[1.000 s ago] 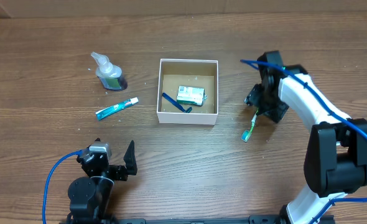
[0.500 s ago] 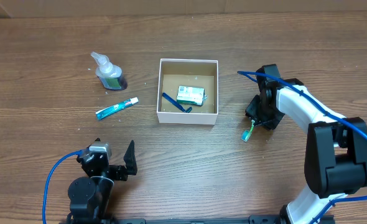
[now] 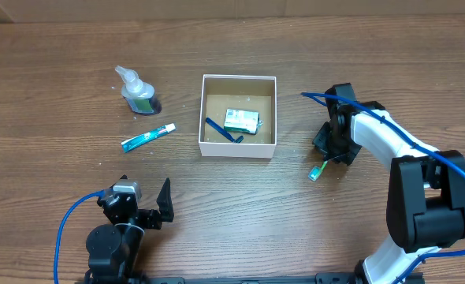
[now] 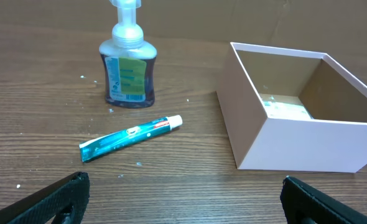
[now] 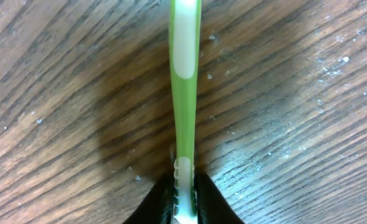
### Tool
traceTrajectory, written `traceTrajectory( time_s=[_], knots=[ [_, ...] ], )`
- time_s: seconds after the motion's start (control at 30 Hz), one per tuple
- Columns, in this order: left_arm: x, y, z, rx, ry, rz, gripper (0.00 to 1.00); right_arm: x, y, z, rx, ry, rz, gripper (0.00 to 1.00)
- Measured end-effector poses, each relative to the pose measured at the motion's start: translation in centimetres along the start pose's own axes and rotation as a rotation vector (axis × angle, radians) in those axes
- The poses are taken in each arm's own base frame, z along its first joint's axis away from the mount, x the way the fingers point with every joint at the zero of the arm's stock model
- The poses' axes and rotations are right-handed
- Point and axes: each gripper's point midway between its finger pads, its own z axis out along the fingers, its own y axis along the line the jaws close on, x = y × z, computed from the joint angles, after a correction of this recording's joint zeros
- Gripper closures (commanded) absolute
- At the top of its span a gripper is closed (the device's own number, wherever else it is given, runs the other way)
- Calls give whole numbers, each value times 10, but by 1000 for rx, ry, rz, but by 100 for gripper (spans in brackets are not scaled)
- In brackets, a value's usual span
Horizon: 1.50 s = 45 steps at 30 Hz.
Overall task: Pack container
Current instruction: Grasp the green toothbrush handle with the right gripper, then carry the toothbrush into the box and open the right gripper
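1. Right arm [image 3: 382, 136] is sitting closer over the green toothbrush [image 3: 318, 171] than a second ago.
2. Container [image 3: 236, 147] is resting mid-table, left of that arm, apart from it.
3. I'm seeing left gripper [image 4: 183, 183] gaping wide, holding nothing.
4. Right gripper [image 5: 182, 190] is clamping the toothbrush handle.

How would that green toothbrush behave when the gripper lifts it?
The toothbrush is a thin, straight plastic stick, so probably stiff and light. The right gripper pinches it near one end, so it may pivot or swing. Its smooth handle looks somewhat slippery.
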Motion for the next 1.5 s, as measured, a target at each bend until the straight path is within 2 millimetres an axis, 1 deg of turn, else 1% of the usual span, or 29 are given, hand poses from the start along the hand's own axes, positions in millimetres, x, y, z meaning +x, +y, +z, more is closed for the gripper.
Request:
traceTrajectory(
  time_s=[0.03, 0.27, 0.33, 0.43, 0.47, 0.57, 0.63, 0.8, 0.83, 0.9, 0.97, 1.0, 1.07, 1.1, 1.23, 1.37, 1.43, 1.5],
  knots=[
    [0, 0, 0, 0, 0, 0, 0, 0, 0, 0, 1, 0, 0, 96],
    [0, 0, 0, 0, 0, 0, 0, 1, -1, -1, 6, 9, -2, 96],
    [0, 0, 0, 0, 0, 0, 0, 6, -4, -4, 26, 34, -3, 96],
    [0, 0, 0, 0, 0, 0, 0, 6, -5, -11, 42, 53, -9, 96],
    [0, 0, 0, 0, 0, 0, 0, -2, 2, -22, 31, 43, -19, 96],
    [0, 0, 0, 0, 0, 0, 0, -16, 15, -49, 8, 27, -42, 96],
    [0, 0, 0, 0, 0, 0, 0, -36, 33, -80, -40, -26, -62, 96],
    [0, 0, 0, 0, 0, 0, 0, -64, 60, -138, -127, -136, -144, 96],
    [0, 0, 0, 0, 0, 0, 0, -68, 66, -148, -143, -159, -169, 96],
    [0, 0, 0, 0, 0, 0, 0, -75, 82, -173, -188, -221, -245, 96],
    [0, 0, 0, 0, 0, 0, 0, -75, 106, -195, -246, -284, -359, 96],
    [0, 0, 0, 0, 0, 0, 0, -73, 116, -202, -270, -305, -415, 96],
    [0, 0, 0, 0, 0, 0, 0, -60, 146, -218, -342, -353, -603, 96],
    [0, 0, 0, 0, 0, 0, 0, -49, 159, -222, -370, -369, -705, 96],
    [0, 0, 0, 0, 0, 0, 0, -5, 202, -232, -435, -439, -1088, 96],
    [0, 0, 0, 0, 0, 0, 0, 28, 225, -238, -477, -503, -1392, 96],
    [0, 0, 0, 0, 0, 0, 0, 40, 228, -235, -484, -514, -1523, 96],
    [0, 0, 0, 0, 0, 0, 0, 46, 228, -229, -488, -514, -1624, 96]
  ],
)
